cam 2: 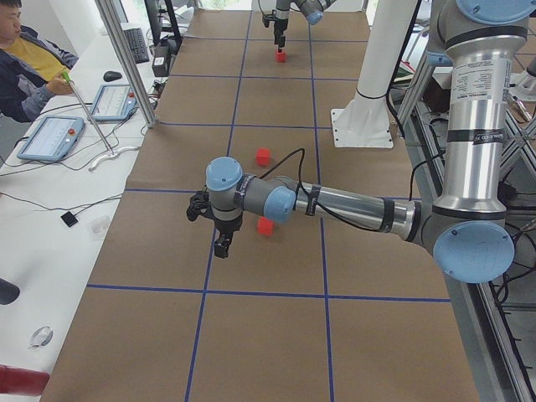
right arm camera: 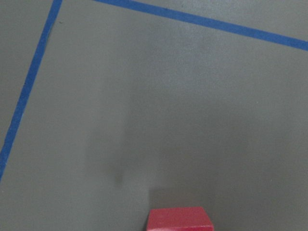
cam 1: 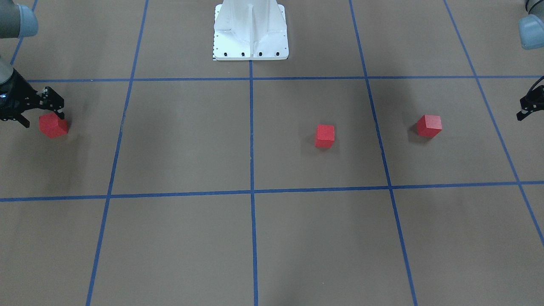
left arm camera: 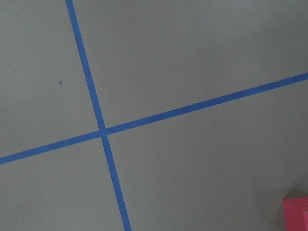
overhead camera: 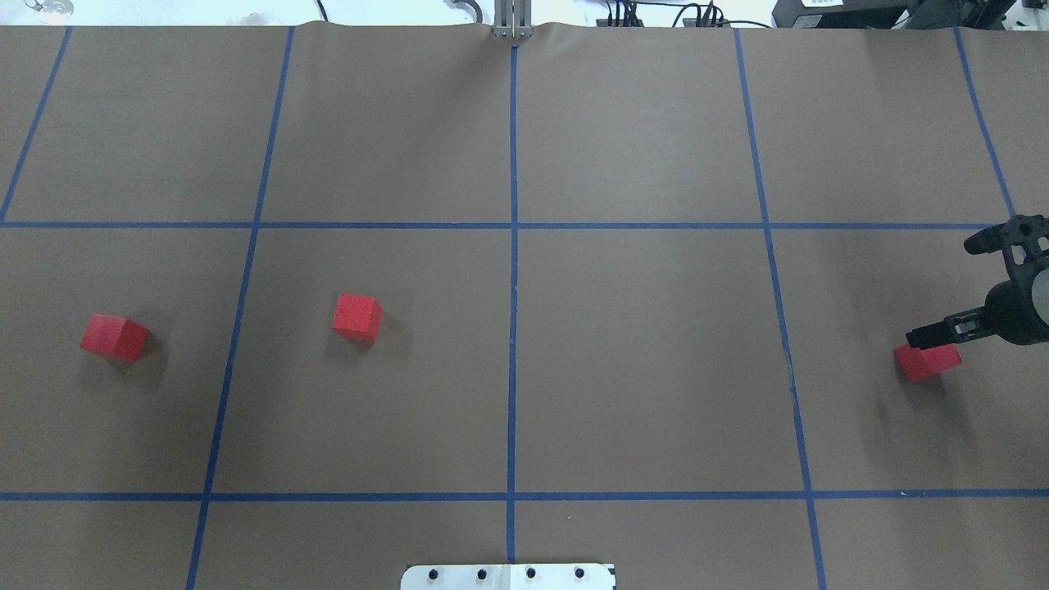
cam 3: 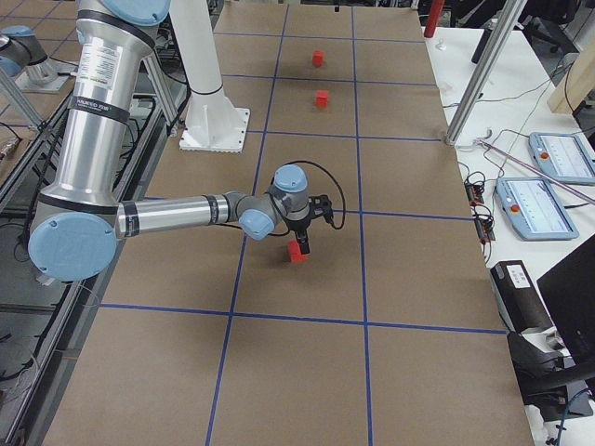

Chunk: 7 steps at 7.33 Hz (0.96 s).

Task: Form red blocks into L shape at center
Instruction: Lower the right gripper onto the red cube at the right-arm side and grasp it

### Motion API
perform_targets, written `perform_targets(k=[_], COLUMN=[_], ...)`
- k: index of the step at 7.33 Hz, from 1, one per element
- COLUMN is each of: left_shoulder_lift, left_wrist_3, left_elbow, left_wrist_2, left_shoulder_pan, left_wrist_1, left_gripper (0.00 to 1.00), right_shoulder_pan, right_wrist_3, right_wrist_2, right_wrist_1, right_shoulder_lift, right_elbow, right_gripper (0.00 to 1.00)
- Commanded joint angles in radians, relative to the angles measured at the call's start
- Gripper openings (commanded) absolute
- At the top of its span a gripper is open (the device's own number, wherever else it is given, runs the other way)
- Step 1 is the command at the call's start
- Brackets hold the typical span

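Three red blocks lie apart on the brown table. One block (cam 1: pixel 53 125) (overhead camera: pixel 926 360) sits at the robot's far right. My right gripper (cam 1: pixel 44 120) hovers open just over and behind it, holding nothing. This block shows at the bottom edge of the right wrist view (right arm camera: pixel 179 219). A second block (cam 1: pixel 325 135) (overhead camera: pixel 357 317) lies left of the centre line. The third block (cam 1: pixel 429 126) (overhead camera: pixel 115 337) lies further left. My left gripper (cam 1: pixel 525 111) (cam 2: pixel 209 228) is open and empty, well outside the third block, whose corner shows in the left wrist view (left arm camera: pixel 296 215).
Blue tape lines (overhead camera: pixel 513 270) divide the table into large squares. The white robot base (cam 1: pixel 250 32) stands at the table's robot side. An operator (cam 2: pixel 25 63) sits at a side desk with tablets, beyond the table's far edge.
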Motion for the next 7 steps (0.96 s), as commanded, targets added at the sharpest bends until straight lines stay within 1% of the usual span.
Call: perform_targets(k=[1,3,4,5,6,7], left_shoulder_lift=[-0.001,-0.001,-0.003,-0.003,-0.001,-0.001], left_wrist_3=[0.000,0.000,0.000,0.000,0.000,0.000], left_elbow=[-0.002,-0.002,-0.002,-0.002,-0.004,-0.004], left_wrist_2=[0.002,0.002,0.002,0.002,0.002,0.002], left_shoulder_pan=[0.000,0.000,0.000,0.000,0.000,-0.002], left_wrist_1=[0.003,0.003,0.003,0.003,0.003,0.002], left_gripper=[1.00,1.00,1.00,1.00,1.00,1.00], right_shoulder_pan=[-0.010,-0.015,-0.018,-0.021,-0.021,-0.019], right_wrist_3=[-0.008,-0.013,-0.013,-0.013,-0.011,-0.007], right_wrist_2=[-0.001,-0.003,-0.001,0.002,0.002,0.003], right_wrist_1=[0.007,0.007,0.005,0.005,0.005,0.005], right_shoulder_lift=[-0.001,-0.001,0.002,0.008,0.011,0.017], right_elbow=[-0.030,-0.042,-0.044,-0.048,-0.048,-0.035], right_gripper=[0.98,0.98,0.73,0.30,0.00,0.00])
